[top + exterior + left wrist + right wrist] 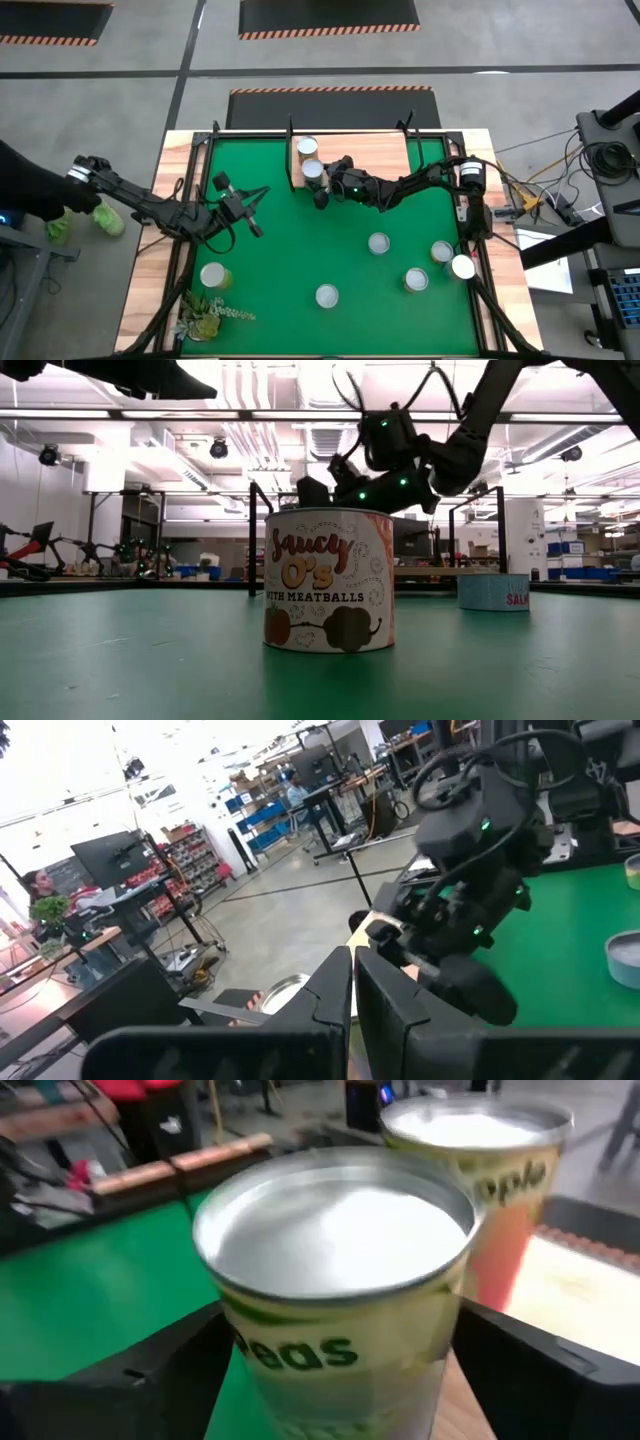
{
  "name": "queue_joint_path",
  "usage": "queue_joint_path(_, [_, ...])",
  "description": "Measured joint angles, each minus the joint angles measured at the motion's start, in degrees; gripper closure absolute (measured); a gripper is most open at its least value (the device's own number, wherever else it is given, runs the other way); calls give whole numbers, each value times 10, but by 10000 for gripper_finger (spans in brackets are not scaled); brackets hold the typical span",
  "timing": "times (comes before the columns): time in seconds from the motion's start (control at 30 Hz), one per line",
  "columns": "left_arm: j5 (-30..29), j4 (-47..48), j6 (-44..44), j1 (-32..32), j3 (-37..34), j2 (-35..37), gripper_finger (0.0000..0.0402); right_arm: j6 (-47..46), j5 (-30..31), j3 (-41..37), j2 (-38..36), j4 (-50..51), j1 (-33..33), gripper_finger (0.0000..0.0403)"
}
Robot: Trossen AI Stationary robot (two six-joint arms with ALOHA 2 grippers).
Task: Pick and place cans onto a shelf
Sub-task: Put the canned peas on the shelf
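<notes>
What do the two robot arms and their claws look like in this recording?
Both arms are dark, slim and jointed, with black cables looping along them. The right arm shows small green lights near its wrist; its right claw has two flat black fingers. The left claw has matching blocky black fingers.

The right arm reaches in from the right edge of the surface toward the far middle, elbow bent, wrist lights glowing green. Its pincer stands with fingers spread wide. The left arm stretches in from the left edge, its pincer raised over the surface, fingers pressed together.
</notes>
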State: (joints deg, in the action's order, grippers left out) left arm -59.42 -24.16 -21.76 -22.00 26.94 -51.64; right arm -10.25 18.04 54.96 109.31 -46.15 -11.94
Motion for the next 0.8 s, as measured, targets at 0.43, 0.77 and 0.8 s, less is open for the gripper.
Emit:
queue_joint_path(0.43, [1, -3, 3, 0, 0, 0, 402, -27, -81, 40, -71, 190, -7, 38])
queue_joint_path(0.77, [1, -3, 3, 0, 0, 0, 402, 12, -76, 58, -194, 445, -7, 49])
queue_joint_path(0.8, [1, -3, 3, 0, 0, 0, 402, 13, -77, 53, -204, 457, -7, 58])
